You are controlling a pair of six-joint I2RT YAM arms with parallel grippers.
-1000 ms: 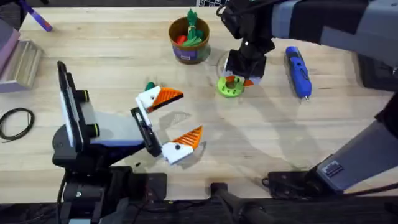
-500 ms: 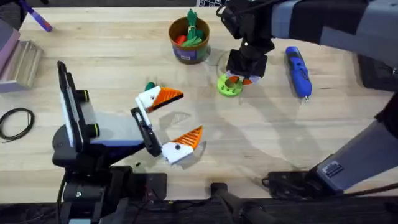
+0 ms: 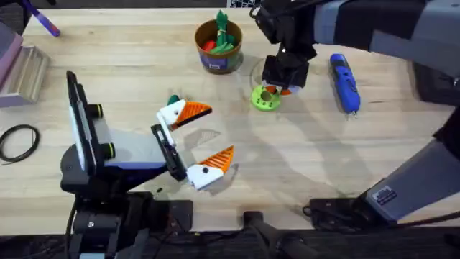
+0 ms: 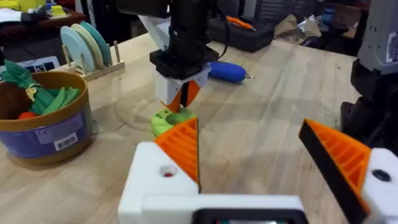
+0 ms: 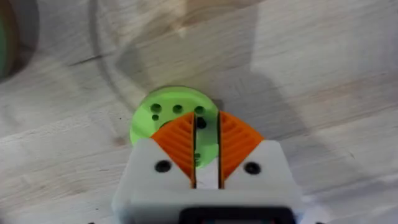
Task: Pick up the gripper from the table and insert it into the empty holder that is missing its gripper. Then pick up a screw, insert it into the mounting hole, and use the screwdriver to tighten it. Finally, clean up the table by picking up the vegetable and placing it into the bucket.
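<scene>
My right gripper (image 3: 277,89) hangs just above the green round disc (image 3: 265,98) with holes. Its orange pads (image 5: 180,142) are nearly together, with nothing pinched between them. From the left wrist view the right gripper (image 4: 181,102) points down at the green disc (image 4: 169,119). My left gripper (image 3: 220,130) is raised over mid-table, wide open and holding nothing, and both its white blocks bear orange fingers (image 4: 181,144). The blue screwdriver (image 3: 343,82) lies right of the disc. The bucket (image 3: 218,63) holds green and red vegetables (image 3: 223,37). A loose gripper and an empty holder are out of view.
A small green thing (image 3: 173,99) peeks out behind the left gripper's far block. A black cable loop (image 3: 18,141) lies at the left edge, a ridged block (image 3: 27,72) and a purple pen (image 3: 43,21) at the far left. A plate rack (image 4: 87,46) stands beyond the bucket.
My right gripper has stayed over the green disc, pads now closer together. The left arm has not moved.
</scene>
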